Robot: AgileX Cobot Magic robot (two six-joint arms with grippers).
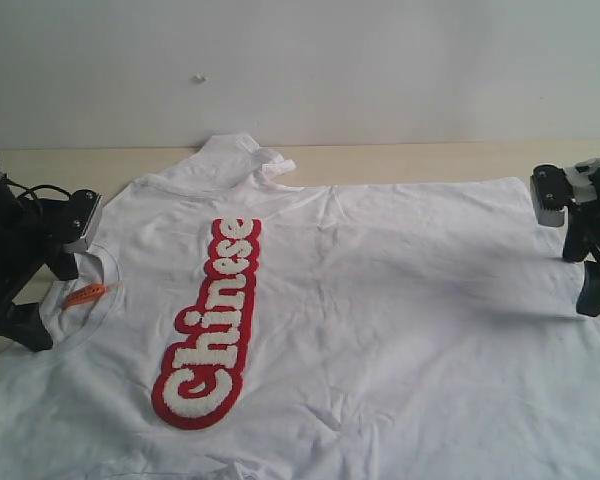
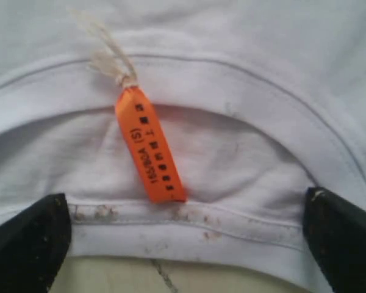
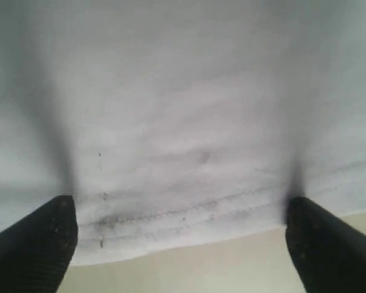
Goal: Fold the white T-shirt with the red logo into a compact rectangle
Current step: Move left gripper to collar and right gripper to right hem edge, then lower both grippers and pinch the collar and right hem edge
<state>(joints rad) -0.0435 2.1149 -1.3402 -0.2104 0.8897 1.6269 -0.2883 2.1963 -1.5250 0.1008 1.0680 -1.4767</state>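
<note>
White T-shirt (image 1: 400, 300) flat on table (image 1: 430, 160), red logo (image 1: 208, 322) upward

Left tool (image 2: 184, 201) and right tool (image 3: 178, 204) are matte black

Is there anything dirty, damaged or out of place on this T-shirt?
Yes. The white T-shirt lies mostly flat, but brownish specks soil its collar edge near the orange tag, and dark smudges run along the bottom hem. The sleeve by the wall is bunched up, not spread.
</note>
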